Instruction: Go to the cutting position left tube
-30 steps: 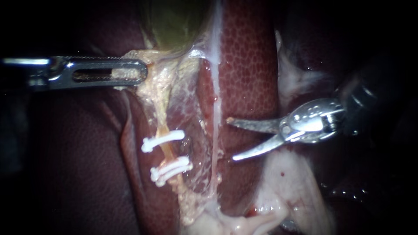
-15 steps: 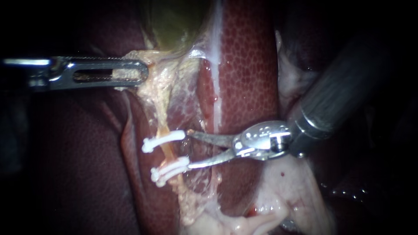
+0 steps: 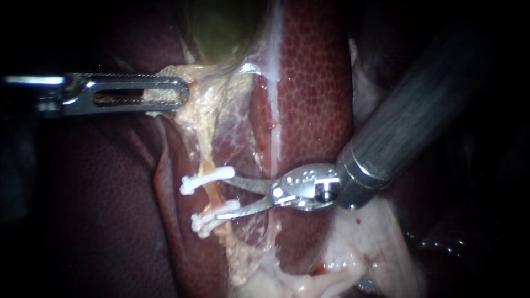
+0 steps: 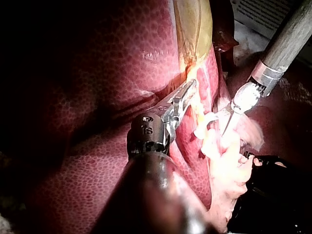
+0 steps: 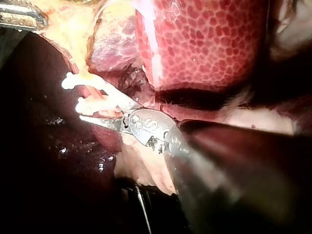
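Where the thin, blade-like jaws of my right instrument [image 3: 225,197] stand apart and grip nothing, their tips lie against the side of the left tube [image 3: 212,191], in the stretch between the upper clip [image 3: 205,180] and the lower pair of clips [image 3: 214,217]. I cannot tell whether the tube sits between them. The slotted jaws of my left instrument [image 3: 179,92] are clenched on pale yellowish tissue [image 3: 204,107] under the gallbladder [image 3: 221,27], well apart from the clips. The liver [image 3: 314,83] lies behind, beside the right shaft.
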You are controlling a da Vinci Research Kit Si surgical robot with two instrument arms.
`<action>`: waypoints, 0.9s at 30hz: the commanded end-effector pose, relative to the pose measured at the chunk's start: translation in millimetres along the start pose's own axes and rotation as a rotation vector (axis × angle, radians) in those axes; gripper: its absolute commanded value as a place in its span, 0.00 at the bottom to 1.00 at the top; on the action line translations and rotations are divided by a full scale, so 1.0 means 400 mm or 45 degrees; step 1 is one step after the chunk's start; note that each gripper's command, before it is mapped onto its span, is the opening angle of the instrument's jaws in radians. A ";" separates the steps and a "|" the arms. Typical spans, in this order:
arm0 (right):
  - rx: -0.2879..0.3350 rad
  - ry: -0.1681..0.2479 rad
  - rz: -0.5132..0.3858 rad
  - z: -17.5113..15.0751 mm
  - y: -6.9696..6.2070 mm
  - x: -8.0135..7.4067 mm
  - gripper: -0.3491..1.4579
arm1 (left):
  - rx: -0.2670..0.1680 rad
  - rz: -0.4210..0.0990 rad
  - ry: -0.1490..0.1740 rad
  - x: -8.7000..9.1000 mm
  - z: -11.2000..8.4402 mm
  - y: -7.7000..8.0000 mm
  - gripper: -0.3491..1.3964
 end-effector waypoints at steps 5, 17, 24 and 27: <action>0.059 -0.001 -0.008 0.0019 0.0002 0.0008 0.93 | 0.000 0.001 0.000 0.0001 0.0001 -0.0001 0.00; 0.145 -0.018 0.002 0.0059 0.0025 0.0009 0.90 | -0.001 0.001 0.000 0.0003 0.0004 -0.0002 0.00; 0.207 -0.024 -0.002 0.0071 0.0042 0.0009 0.88 | -0.002 0.001 -0.001 0.0003 0.0007 -0.0003 0.00; 0.237 -0.028 0.005 0.0080 0.0047 0.0014 0.87 | -0.003 0.001 -0.001 0.0003 0.0009 -0.0003 0.00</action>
